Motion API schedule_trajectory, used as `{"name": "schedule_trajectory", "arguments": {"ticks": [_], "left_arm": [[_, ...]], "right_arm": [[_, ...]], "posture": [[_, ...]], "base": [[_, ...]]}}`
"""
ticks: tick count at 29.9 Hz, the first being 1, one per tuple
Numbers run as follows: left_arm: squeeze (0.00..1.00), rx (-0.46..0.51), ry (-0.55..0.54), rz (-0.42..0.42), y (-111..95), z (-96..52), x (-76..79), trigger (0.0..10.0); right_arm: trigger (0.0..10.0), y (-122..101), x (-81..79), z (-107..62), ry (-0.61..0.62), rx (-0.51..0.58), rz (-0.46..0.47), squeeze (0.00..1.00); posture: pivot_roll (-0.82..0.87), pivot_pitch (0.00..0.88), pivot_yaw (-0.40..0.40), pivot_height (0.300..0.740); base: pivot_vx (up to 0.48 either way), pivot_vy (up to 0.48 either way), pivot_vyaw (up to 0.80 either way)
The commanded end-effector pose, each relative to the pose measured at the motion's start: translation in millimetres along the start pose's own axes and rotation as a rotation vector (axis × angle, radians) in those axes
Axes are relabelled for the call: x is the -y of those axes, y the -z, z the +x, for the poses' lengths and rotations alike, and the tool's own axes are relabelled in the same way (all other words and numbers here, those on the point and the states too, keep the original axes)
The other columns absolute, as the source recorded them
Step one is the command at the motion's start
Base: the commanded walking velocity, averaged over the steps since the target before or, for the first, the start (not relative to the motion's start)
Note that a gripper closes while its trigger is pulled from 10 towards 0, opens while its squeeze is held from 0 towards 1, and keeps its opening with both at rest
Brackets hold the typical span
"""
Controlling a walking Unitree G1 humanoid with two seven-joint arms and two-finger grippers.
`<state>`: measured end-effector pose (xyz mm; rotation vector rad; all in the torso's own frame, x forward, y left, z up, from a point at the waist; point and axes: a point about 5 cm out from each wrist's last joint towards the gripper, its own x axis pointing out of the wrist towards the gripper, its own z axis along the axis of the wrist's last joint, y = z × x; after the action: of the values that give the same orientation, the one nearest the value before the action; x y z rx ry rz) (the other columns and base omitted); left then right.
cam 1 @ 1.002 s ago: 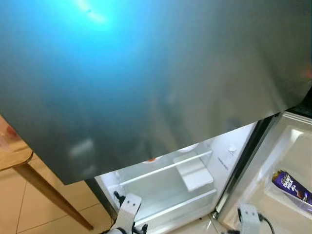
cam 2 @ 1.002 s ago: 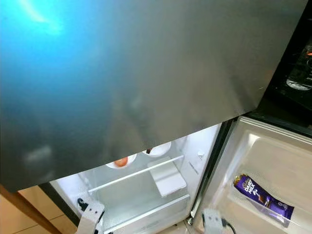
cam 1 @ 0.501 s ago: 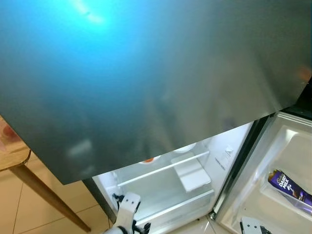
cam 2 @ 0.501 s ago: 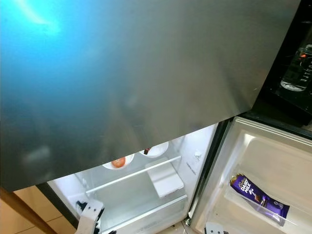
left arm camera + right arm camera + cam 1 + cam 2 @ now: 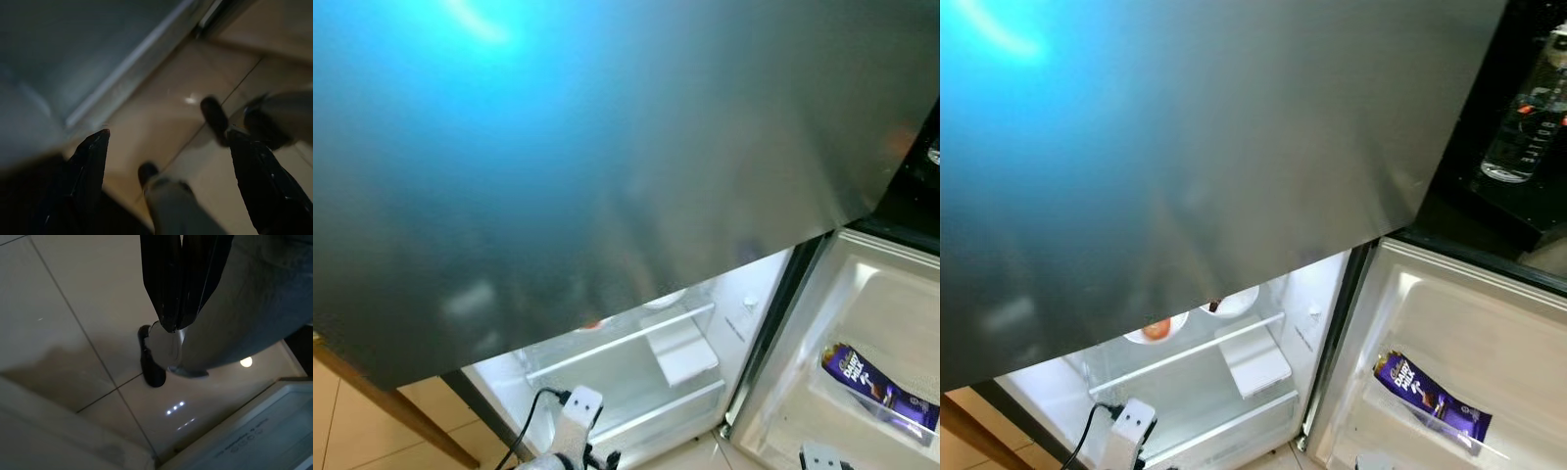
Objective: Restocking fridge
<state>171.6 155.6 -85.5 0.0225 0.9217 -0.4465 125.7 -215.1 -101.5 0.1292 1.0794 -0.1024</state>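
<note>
I see the fridge lower compartment open, its upper door shut. A chocolate bar lies in the door bin, stocked where it stays reachable. Left end effector hangs with fingers spread, empty; right end effector is closed on nothing, over floor tiles. Since a second ago, my camera and both grippers have shifted.

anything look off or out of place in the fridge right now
Nothing looks spilled or damaged. The chocolate bar lies tilted in the open lower door's bin, and two white plates with food sit on the shelf. The left gripper is open, the right gripper shut, both over the floor.
</note>
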Motion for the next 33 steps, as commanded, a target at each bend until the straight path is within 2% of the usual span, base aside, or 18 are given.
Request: {"name": "schedule_trajectory", "arguments": {"ticks": [1, 6, 12, 33], "left_arm": [[0.0, -0.042, -0.06, -0.014, 9.5, -7.1, -13.6, 10.0], [0.0, -0.1, -0.093, -0.048, 26.4, -12.3, -15.2, 10.0], [0.0, -0.117, -0.097, -0.057, 31.9, -13.4, -13.7, 10.0], [0.0, -0.156, -0.129, -0.083, 44.6, -17.5, -13.4, 10.0]], "right_arm": [[10.0, 0.6, -3.1, 0.6, -0.004, -0.007, 0.002, 0.0], [10.0, 0.7, -3.6, 0.8, -0.006, -0.011, -0.001, 0.0], [10.0, 0.0, -3.8, 0.9, -0.006, -0.01, -0.003, 0.0], [10.0, 4.0, -1.4, 0.0, 0.003, -0.027, -0.014, 0.0]], "posture": [[-0.04, 0.024, 0.01, 0.74], [-0.03, 0.023, 0.008, 0.74], [-0.03, 0.022, 0.007, 0.74], [-0.03, 0.022, 0.004, 0.74]], "base": [[0.0, 0.0, 0.0], [0.0, 0.0, 0.0], [-0.129, 0.0, 0.0], [-0.369, 0.0, 0.0]]}}
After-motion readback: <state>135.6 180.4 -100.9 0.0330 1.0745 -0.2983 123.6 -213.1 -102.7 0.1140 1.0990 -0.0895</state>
